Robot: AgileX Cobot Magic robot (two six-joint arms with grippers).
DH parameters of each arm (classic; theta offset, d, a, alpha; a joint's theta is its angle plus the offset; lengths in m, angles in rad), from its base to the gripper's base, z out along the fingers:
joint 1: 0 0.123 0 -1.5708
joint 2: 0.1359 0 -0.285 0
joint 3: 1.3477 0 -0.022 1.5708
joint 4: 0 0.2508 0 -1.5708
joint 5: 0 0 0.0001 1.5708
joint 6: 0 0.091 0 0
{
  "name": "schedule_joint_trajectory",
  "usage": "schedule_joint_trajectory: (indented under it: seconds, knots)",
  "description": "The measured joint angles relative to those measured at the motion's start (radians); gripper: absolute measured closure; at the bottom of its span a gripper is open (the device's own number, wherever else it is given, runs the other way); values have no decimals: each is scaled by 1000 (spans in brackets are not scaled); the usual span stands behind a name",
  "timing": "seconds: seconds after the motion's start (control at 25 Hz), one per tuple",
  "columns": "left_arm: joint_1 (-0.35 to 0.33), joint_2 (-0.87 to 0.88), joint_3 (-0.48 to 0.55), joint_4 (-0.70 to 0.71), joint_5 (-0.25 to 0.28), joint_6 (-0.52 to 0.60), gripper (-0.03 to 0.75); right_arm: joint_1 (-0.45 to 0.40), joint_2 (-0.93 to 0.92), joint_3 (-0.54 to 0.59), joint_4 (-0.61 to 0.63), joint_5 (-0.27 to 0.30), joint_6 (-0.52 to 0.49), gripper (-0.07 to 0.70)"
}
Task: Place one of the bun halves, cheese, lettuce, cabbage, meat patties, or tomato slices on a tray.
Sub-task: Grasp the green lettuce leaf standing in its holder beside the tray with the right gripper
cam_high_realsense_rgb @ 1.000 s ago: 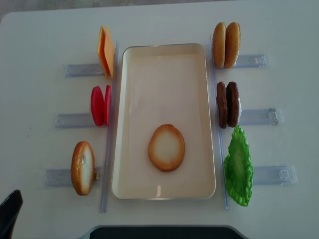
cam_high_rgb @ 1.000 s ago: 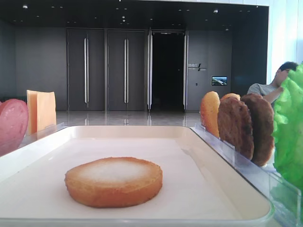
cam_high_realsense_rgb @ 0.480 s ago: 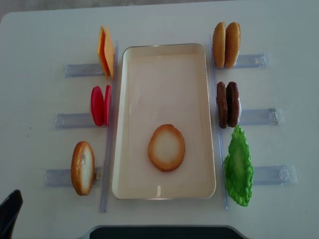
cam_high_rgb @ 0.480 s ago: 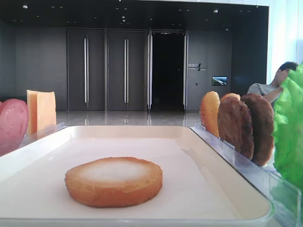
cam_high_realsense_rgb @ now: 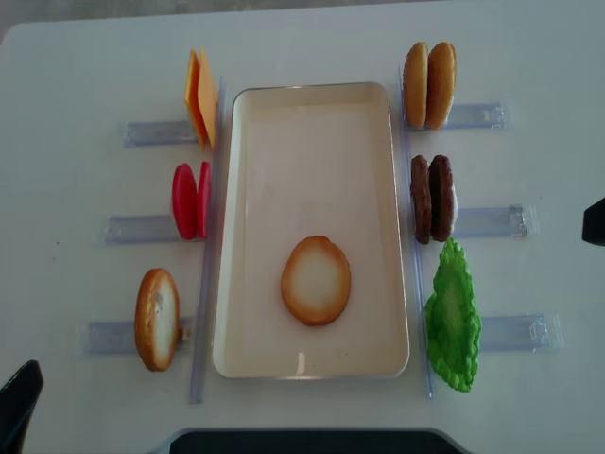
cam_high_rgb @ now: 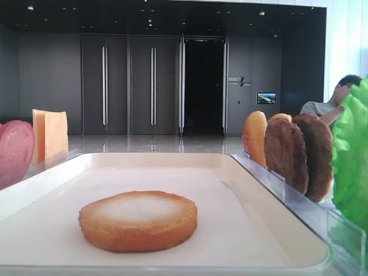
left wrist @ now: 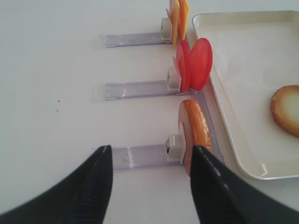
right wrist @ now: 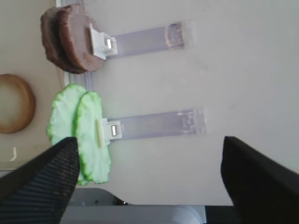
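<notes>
One bun half (cam_high_realsense_rgb: 316, 280) lies flat, pale face up, on the cream tray (cam_high_realsense_rgb: 312, 88), also seen low and close as the bun half (cam_high_rgb: 138, 220). Left of the tray stand cheese (cam_high_realsense_rgb: 199, 97), tomato slices (cam_high_realsense_rgb: 190, 200) and a bun half (cam_high_realsense_rgb: 157, 319). To its right are bun halves (cam_high_realsense_rgb: 429, 85), meat patties (cam_high_realsense_rgb: 432, 198) and lettuce (cam_high_realsense_rgb: 452, 315). Two green leaves (right wrist: 81, 135) stand together; which is cabbage I cannot tell. My left gripper (left wrist: 150, 156) is open, short of the holder beside the left bun half (left wrist: 195, 128). My right gripper (right wrist: 149, 144) is open and empty, right of the leaves.
Clear plastic holders (cam_high_realsense_rgb: 492, 221) stick out sideways from each upright item on the white table. Long clear strips (cam_high_realsense_rgb: 210, 236) run along both long sides of the tray. A person (cam_high_rgb: 336, 103) sits in the background at the right.
A dark part of the right arm has come into the overhead view at its right edge. The left gripper's tip has not moved at the bottom left corner. The food has not moved.
</notes>
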Motion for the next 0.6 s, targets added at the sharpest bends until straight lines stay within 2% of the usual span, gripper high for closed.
schedule_joint_trajectory:
  seconds: [0.36,0.6]
  knots:
    - [0,0,0,0,0,0,307,314,110,0,-51,2,244,48]
    - [0,0,0,0,0,0,307,454,199,0,-112,2,346,48]
